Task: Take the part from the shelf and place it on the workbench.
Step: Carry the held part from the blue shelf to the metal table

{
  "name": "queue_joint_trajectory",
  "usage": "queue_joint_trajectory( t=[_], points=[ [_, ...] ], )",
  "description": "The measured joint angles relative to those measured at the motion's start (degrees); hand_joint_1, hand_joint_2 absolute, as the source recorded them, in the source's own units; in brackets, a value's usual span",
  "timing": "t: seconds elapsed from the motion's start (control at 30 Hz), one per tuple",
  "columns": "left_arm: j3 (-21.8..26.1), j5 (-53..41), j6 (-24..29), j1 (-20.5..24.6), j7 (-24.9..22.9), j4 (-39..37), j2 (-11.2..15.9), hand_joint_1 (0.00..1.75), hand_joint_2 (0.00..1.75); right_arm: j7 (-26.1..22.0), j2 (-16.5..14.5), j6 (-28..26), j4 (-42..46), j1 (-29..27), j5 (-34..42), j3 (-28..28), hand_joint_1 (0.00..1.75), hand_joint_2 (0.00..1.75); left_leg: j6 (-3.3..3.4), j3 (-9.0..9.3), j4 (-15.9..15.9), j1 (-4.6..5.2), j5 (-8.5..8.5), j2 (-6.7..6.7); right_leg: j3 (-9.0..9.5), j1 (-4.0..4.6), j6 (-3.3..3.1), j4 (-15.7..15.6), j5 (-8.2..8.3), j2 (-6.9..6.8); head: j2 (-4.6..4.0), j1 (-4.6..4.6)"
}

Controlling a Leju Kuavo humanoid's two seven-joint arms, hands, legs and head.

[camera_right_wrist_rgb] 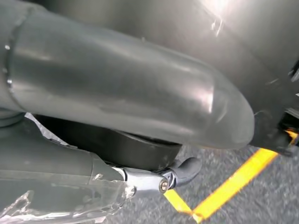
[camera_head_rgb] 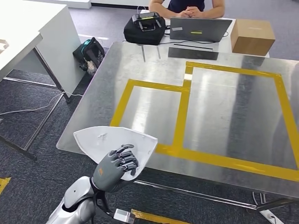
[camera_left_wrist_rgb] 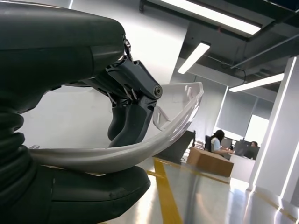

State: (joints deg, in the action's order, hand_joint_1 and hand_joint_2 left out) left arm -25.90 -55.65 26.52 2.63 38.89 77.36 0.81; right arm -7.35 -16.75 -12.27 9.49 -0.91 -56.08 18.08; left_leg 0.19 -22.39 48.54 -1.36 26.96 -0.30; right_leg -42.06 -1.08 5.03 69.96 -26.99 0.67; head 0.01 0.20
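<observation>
Left hand [camera_head_rgb: 118,167] grips white part [camera_head_rgb: 105,140] at near edge, held over counter [camera_head_rgb: 218,112] front edge. Part looks light, thin, stiff, slippery; rim hold suits. Right hand [camera_right_wrist_rgb: 141,154]: grip unclear.

One white part [camera_head_rgb: 105,140], one laptop [camera_head_rgb: 197,29], one black bag [camera_head_rgb: 145,29]. One cardboard box [camera_head_rgb: 252,36]. One person [camera_head_rgb: 187,7] sits behind.
</observation>
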Motion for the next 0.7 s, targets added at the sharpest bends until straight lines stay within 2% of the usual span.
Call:
queue_joint_trajectory(
  t=[0.03, 0.07, 0.1, 0.13, 0.17, 0.2, 0.23, 0.27, 0.33, 0.37, 0.43, 0.47, 0.5, 0.53, 0.57, 0.63, 0.67, 0.7],
  points=[
    [-0.2, -0.2, 0.0, 0.0, -0.2, -0.2, 0.0, 1.75, 1.75, 0.1, 0.1, 0.0, 0.0, 0.0, 0.0, 0.0, 0.00, 0.00, -0.58, 0.43, 0.3, -0.52, 0.60, -0.05, 0.49, -0.30, 0.60, -1.3, 1.56, -0.06, 0.00, 0.00],
    [-0.3, -0.4, 0.1, 0.0, -0.3, -0.4, 0.0, 1.75, 1.75, 0.1, 0.1, 0.0, 0.1, 0.0, 0.0, 0.0, 0.00, 0.00, -1.27, 0.80, 1.0, -1.12, 1.41, -0.15, 1.89, -0.73, 1.41, -4.3, 3.52, -0.15, 0.00, 0.02],
    [-0.4, -0.6, 0.1, 0.0, -0.4, -0.6, 0.0, 1.75, 1.75, 0.2, 0.1, 0.1, 0.1, 0.0, 0.0, 0.0, 0.00, 0.00, -2.09, 0.89, 1.8, -1.54, 2.35, -0.28, 3.30, -0.98, 2.34, -7.0, 4.44, -0.10, 0.00, 0.21],
    [-0.4, -0.7, 0.2, 0.1, -0.4, -0.8, 0.1, 1.75, 1.75, 0.2, 0.0, 0.1, 0.0, 0.0, -0.1, -0.1, 0.00, 0.00, -2.90, 0.67, 3.1, -1.82, 3.41, -0.40, 4.41, -1.24, 2.58, -8.9, 4.61, 0.06, 0.00, 0.76],
    [-0.5, -0.8, 0.2, 0.1, -0.5, -0.9, 0.1, 1.75, 1.75, 0.2, 0.0, 0.1, 0.0, 0.0, -0.1, -0.1, 0.00, 0.00, -3.57, 0.27, 4.1, -1.87, 4.28, -0.48, 4.81, -1.44, 2.20, -9.5, 4.04, 0.27, 0.01, 0.89],
    [-0.5, -0.8, 0.2, 0.1, -0.5, -0.9, 0.1, 1.75, 1.75, 0.2, -0.1, 0.2, 0.0, 0.0, -0.1, -0.2, 0.00, 0.00, -4.12, -0.19, 4.9, -1.75, 4.90, -0.52, 4.59, -1.49, 1.38, -8.9, 3.02, 0.52, 0.01, 0.83],
    [-0.5, -0.8, 0.2, 0.2, -0.5, -1.0, 0.1, 1.75, 1.75, 0.2, -0.2, 0.1, 0.0, 0.1, -0.1, -0.2, 0.00, 0.00, -4.53, -0.46, 5.4, -1.73, 5.34, -0.53, 4.24, -1.73, 0.22, -8.5, 2.67, 0.66, 0.02, 0.56],
    [-0.6, -0.8, 0.3, 0.2, -0.5, -1.1, 0.1, 1.75, 1.75, 0.2, -0.2, 0.1, 0.0, 0.1, -0.1, -0.3, 0.00, 0.00, -4.83, -0.56, 5.6, -1.69, 5.61, -0.51, 3.82, -1.83, -0.51, -8.0, 2.35, 0.76, 0.02, -0.11],
    [-0.7, -1.1, 0.4, 0.5, -0.5, -1.1, 0.1, 1.75, 1.75, 0.3, -0.2, 0.1, 0.1, 0.3, -0.2, -0.3, 0.00, 0.00, -4.98, -1.74, 8.1, -1.70, 7.01, -0.26, 3.53, -1.78, -1.34, -7.5, 1.82, 0.90, 0.02, -0.81],
    [-0.9, -1.3, 0.5, 0.7, -0.5, -1.1, 0.0, 1.75, 1.75, 0.3, -0.2, 0.1, 0.1, 0.3, -0.3, -0.4, 0.00, 0.00, -4.83, -3.46, 11.2, -1.57, 8.36, -0.09, 3.66, -1.62, -1.62, -7.6, 1.65, 0.88, 0.02, -1.10],
    [-1.5, -1.9, 0.4, 0.9, -0.7, -1.2, -0.1, 1.75, 1.75, 0.3, -0.2, 0.2, 0.1, 0.2, -0.4, -0.5, 0.00, 0.00, -4.22, -8.80, 19.9, -1.00, 11.28, 0.15, 4.14, -1.15, -1.94, -8.1, 1.60, 0.74, 0.02, -1.45],
    [-1.8, -2.2, 0.4, 0.9, -0.9, -1.2, -0.1, 1.75, 1.75, 0.3, -0.2, 0.2, 0.1, 0.2, -0.5, -0.6, 0.00, 0.00, -3.75, -11.34, 23.4, -0.58, 11.90, 0.19, 4.41, -0.81, -2.10, -8.4, 1.59, 0.71, 0.02, -1.49],
    [-2.1, -2.4, 0.3, 0.9, -1.0, -1.3, -0.1, 1.75, 1.75, 0.3, -0.2, 0.3, 0.1, 0.1, -0.5, -0.7, 0.00, 0.00, -3.09, -13.06, 25.0, -0.11, 11.38, 0.20, 4.69, -0.44, -2.34, -8.6, 1.56, 0.72, 0.02, -1.50],
    [-2.4, -2.5, 0.2, 0.9, -1.1, -1.4, -0.1, 1.75, 1.75, 0.3, -0.2, 0.4, 0.1, 0.0, -0.5, -0.7, 0.00, 0.00, -2.21, -13.82, 24.6, 0.45, 9.71, 0.20, 5.02, -0.04, -2.59, -8.8, 1.52, 0.77, 0.02, -1.51],
    [-2.7, -2.6, 0.1, 0.9, -1.2, -1.4, -0.1, 1.75, 1.75, 0.3, -0.2, 0.5, 0.1, 0.0, -0.6, -0.8, 0.00, 0.00, -1.04, -13.66, 22.3, 1.16, 7.08, 0.19, 5.44, 0.36, -2.85, -9.1, 1.52, 0.82, 0.02, -1.50],
    [-3.1, -2.6, 0.1, 1.0, -1.5, -1.4, -0.2, 1.75, 1.75, 0.4, -0.3, 0.7, 0.1, -0.1, -0.6, -0.8, 0.00, 0.00, 1.64, -12.27, 15.3, 3.03, 1.33, 0.17, 6.28, 0.97, -3.28, -10.1, 1.74, 0.87, 0.02, -1.44],
    [-3.2, -2.6, 0.1, 1.0, -1.7, -1.4, -0.2, 1.75, 1.75, 0.4, -0.3, 0.7, 0.1, -0.1, -0.6, -0.8, 0.00, 0.00, 2.67, -11.51, 12.1, 3.81, -0.75, 0.14, 6.59, 1.26, -3.39, -10.6, 1.91, 0.89, 0.02, -1.49],
    [-3.3, -2.6, 0.0, 1.0, -1.9, -1.5, -0.2, 1.75, 1.75, 0.4, -0.4, 0.7, 0.1, -0.2, -0.6, -0.8, 0.00, 0.00, 3.09, -10.90, 9.8, 4.29, -1.77, 0.11, 6.76, 1.50, -3.47, -11.1, 2.08, 0.90, 0.02, -1.45]
  ],
)
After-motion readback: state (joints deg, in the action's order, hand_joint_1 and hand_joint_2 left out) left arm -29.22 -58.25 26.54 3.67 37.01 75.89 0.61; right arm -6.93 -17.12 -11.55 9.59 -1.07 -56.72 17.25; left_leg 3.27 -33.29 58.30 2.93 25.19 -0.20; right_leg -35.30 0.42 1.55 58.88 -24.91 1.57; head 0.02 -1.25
